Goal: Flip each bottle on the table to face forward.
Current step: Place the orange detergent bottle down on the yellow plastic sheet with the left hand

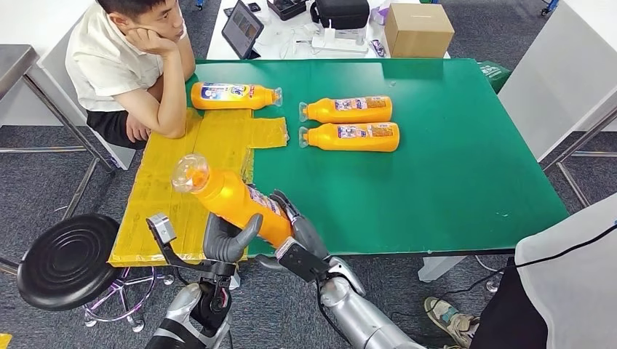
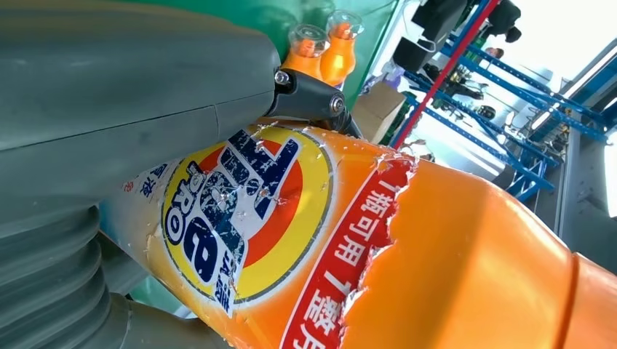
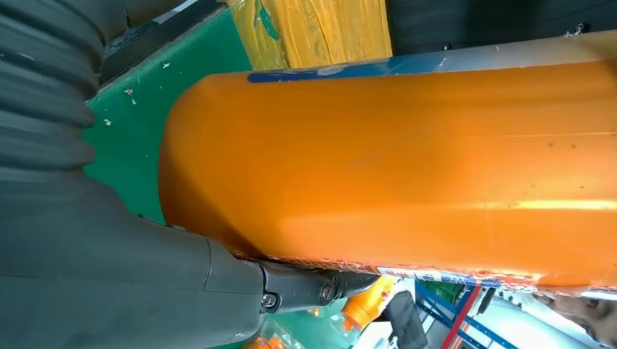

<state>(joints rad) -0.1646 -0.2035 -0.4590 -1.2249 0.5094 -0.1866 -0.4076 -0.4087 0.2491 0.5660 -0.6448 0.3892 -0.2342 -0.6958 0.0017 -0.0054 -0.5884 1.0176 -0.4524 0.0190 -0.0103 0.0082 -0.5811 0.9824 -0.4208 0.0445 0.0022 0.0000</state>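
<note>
A large orange bottle (image 3: 407, 167) lies across the right hand (image 3: 109, 269), whose grey thumb and dark fingertip (image 3: 320, 287) press its side, above the green table (image 3: 145, 94); yellow sheeting (image 3: 327, 29) lies beyond the bottle.

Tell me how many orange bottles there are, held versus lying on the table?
Held bottle, gripped by the left hand and right hand: 1
Lying bottles on the table: 3
Total: 4
</note>
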